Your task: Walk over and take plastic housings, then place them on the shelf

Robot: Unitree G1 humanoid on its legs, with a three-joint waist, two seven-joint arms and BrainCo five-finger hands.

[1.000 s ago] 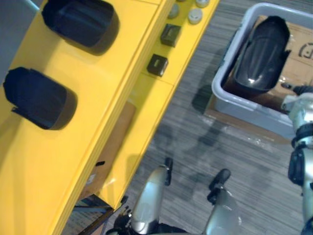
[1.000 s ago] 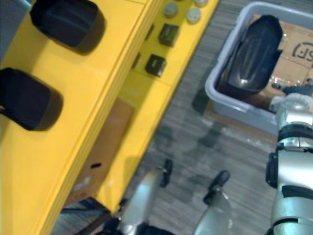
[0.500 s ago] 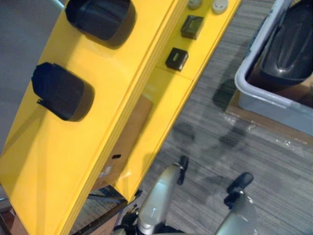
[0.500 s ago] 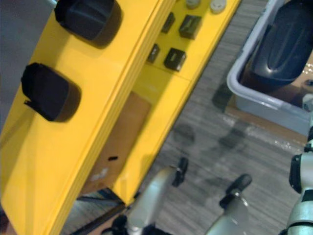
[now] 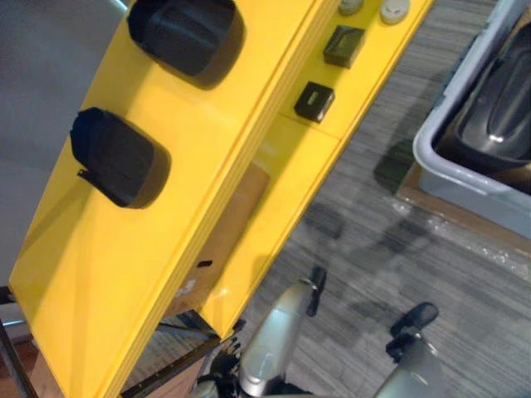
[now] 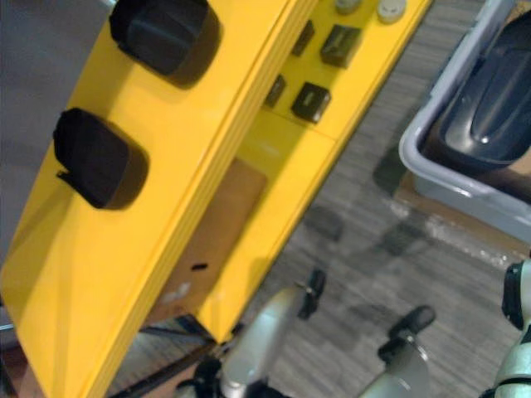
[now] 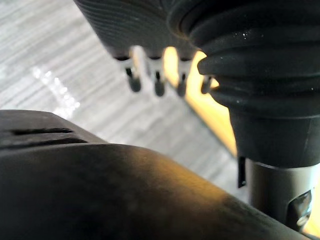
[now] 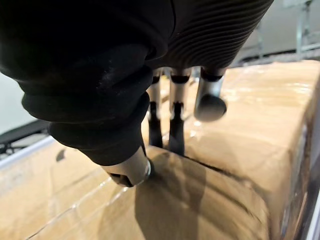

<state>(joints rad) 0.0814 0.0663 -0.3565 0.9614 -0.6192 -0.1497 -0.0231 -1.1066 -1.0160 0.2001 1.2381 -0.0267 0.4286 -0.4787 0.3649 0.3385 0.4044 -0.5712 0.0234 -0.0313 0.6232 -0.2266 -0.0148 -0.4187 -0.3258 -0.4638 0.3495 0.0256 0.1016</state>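
Two black plastic housings lie on the top board of the yellow shelf, one behind the other. A third black housing rests in the grey bin on the floor at the right. My left hand hangs over the striped floor beside the shelf, fingers straight and holding nothing. My right hand hovers over a film-wrapped cardboard box with its fingers curled and nothing in them. The right forearm shows at the lower right corner.
Small black boxes and round caps sit on the shelf's lower board. A brown cardboard sheet lies under the shelf. The bin stands on a cardboard base. Grey striped carpet runs between shelf and bin.
The camera has swung left: the shelf now sits more central and the bin has slid to the right edge. My right arm, earlier by the bin's near rim, now shows in the lower right corner.
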